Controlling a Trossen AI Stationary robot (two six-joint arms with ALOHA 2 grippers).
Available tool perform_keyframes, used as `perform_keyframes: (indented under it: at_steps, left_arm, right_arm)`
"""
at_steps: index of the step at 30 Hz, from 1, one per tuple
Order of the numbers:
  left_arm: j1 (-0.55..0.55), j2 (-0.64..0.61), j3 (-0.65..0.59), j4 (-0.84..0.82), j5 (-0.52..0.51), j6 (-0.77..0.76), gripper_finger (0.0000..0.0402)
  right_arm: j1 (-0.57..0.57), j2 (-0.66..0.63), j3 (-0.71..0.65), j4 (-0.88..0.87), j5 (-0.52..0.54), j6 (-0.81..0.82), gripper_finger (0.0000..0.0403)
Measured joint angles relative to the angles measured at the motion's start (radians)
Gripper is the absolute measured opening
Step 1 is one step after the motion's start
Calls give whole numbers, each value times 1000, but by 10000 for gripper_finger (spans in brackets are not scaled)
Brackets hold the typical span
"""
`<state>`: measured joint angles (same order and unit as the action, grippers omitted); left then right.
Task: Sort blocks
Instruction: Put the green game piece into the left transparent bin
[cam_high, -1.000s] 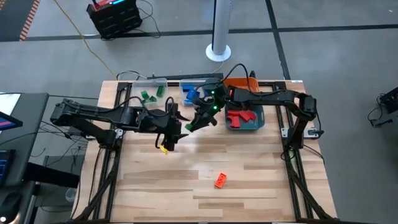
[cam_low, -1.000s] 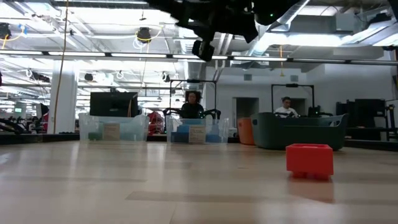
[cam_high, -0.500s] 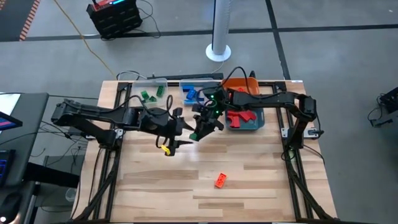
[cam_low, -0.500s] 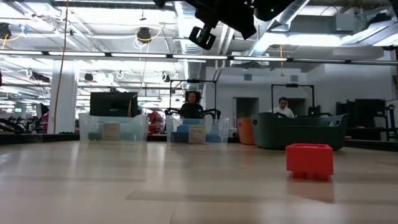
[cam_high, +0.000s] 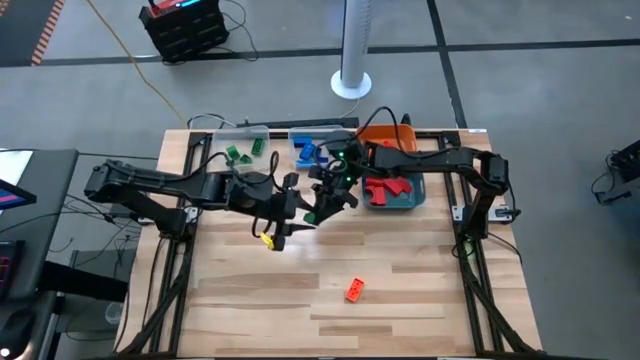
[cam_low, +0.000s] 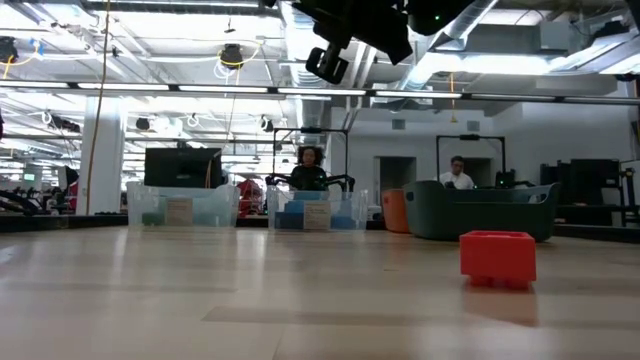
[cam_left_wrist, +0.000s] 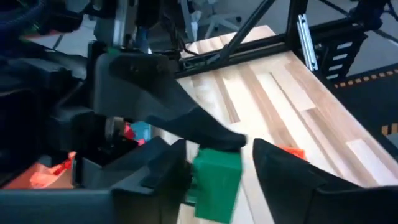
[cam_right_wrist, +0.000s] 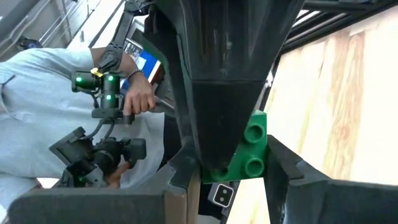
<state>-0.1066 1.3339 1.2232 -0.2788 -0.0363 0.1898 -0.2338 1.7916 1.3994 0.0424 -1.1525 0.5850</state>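
Left claw (cam_left_wrist: 214, 158) fingers have narrowed around right claw's (cam_right_wrist: 227, 158) green block (cam_left_wrist: 214, 180).

Two matte black jointed arms (cam_high: 150, 185), black cabling, seemingly green lights near one wrist

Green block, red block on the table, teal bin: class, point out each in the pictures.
green block (cam_left_wrist: 214, 180): left wrist view, its front face.
red block (cam_low: 497, 256): low view, its side face.
teal bin (cam_high: 412, 203): high view, its near rim.

You're at the handover | green block (cam_left_wrist: 216, 180) pinched by the right gripper (cam_left_wrist: 211, 144) | left fingers (cam_left_wrist: 292, 174) flank it (gap on one side) | orange block (cam_left_wrist: 289, 151) on table (cam_left_wrist: 292, 99) beyond
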Motion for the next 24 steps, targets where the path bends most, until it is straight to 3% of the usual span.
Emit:
perform_keyframes:
  at_steps: [8,13,18,24]
  left_arm:
    - [12,10,-1,-4,-8,80,87]
    - [28,10,0,-20,-18,66,85]
    - [52,1,0,-52,-22,-47,85]
    - [102,-60,-1,-155,-26,-134,87]
  right_arm:
    - [5,0,0,13,-6,39,133]
    - [-2,0,0,21,-3,50,181]
    - [-28,0,0,23,-3,63,227]
    - [-108,0,0,-2,-43,76,250]
